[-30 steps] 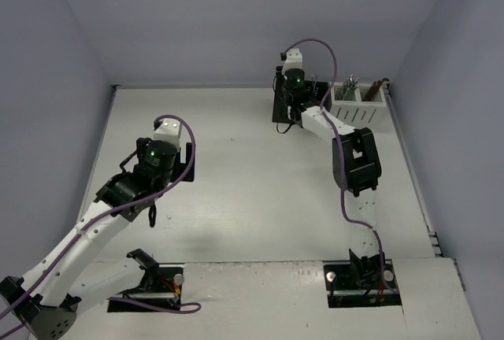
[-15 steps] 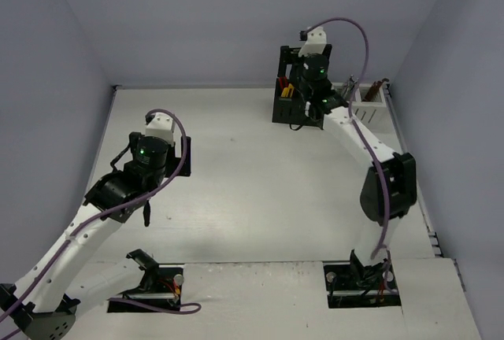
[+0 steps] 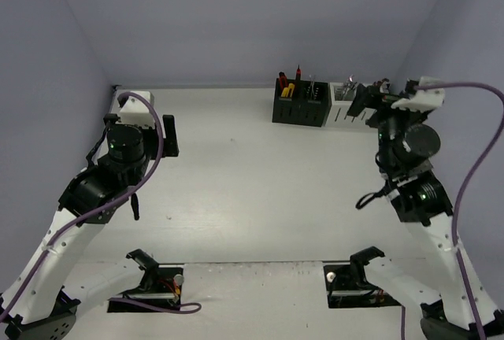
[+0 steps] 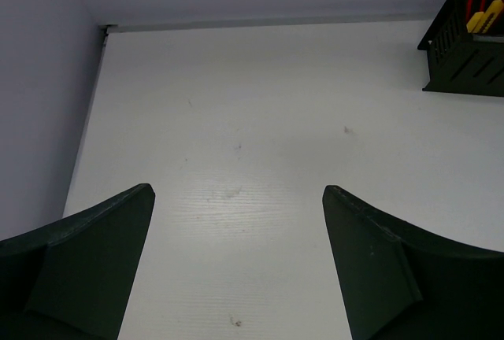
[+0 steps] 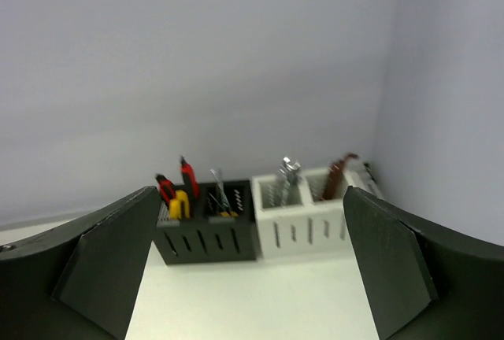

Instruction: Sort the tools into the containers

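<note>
Against the back wall stand the containers, a black box and a white box, side by side. The tools stand in them. Red and yellow utility knives and silver tweezers fill the black box. Silver wrenches and brown-handled screwdrivers are in the white one. My right gripper hangs open and empty in front of the boxes, raised off the table. Far left, my left gripper is open over bare table, holding nothing.
Grey walls close the white table on the left, back and right. The black box shows at the top right of the left wrist view. Both arm bases sit at the near edge.
My right arm has pulled back from over the boxes, swung to the right and opened its jaws. My left arm has drifted left and toward the back wall.
</note>
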